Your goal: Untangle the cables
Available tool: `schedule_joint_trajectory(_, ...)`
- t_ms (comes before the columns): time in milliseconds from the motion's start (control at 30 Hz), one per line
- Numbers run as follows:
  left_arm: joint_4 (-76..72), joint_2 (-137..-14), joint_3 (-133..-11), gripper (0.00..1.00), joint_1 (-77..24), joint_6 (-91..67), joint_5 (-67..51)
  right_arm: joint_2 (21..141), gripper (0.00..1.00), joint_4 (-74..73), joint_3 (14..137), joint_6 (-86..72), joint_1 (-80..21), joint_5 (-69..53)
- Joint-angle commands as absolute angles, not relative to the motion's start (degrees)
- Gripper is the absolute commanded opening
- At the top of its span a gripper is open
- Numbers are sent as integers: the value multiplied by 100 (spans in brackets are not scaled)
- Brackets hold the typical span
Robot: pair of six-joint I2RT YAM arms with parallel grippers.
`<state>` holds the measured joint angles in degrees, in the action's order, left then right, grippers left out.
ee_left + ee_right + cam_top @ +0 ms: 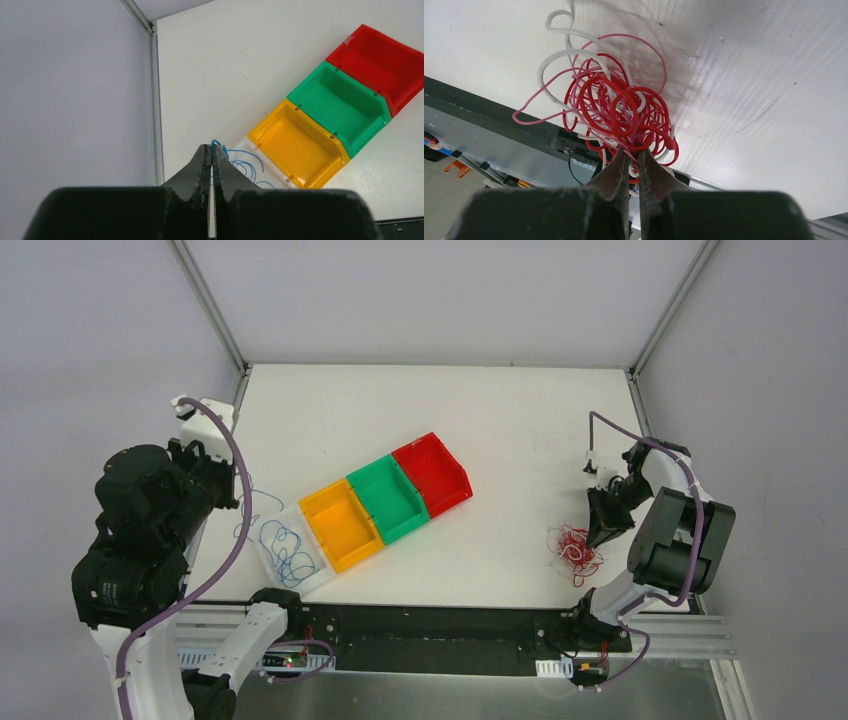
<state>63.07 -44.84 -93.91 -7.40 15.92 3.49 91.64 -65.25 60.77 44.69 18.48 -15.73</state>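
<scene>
Left gripper (212, 150), bottom centre of left wrist view, jaws pressed together, pinches blue cable (217, 144); its loops lie in clear bin (247, 144) next to yellow bin (270, 117). Right gripper (633, 152), bottom centre of right wrist view, jaws nearly closed, nips red/white cable tangle (619, 110) on table (749, 75) nr front edge.

The left wrist view's right edge cuts the red bin (385, 55), and the blue cable (248, 161) runs out of sight behind the left end effector (212, 150). The lowest loops of the tangle (616, 107) vanish behind the right end effector (634, 156); which strand it pinches cannot be told
</scene>
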Motion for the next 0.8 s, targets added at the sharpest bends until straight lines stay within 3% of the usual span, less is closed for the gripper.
schedule_joint_trajectory(0,6267,-4805,-10197,0,-703,1769,424,9190,2,-6803,6210,4544,1898,-1649)
schedule_joint_trajectory(400,6443,-5123,-11064,0,-703,1749,176,9281,2,-6796,6287,4474,1898,-1705)
schedule_joint_trajectory(767,6292,-5854,-12680,0,-703,2036,380,9387,2,-6802,6369,4415,1898,-1739)
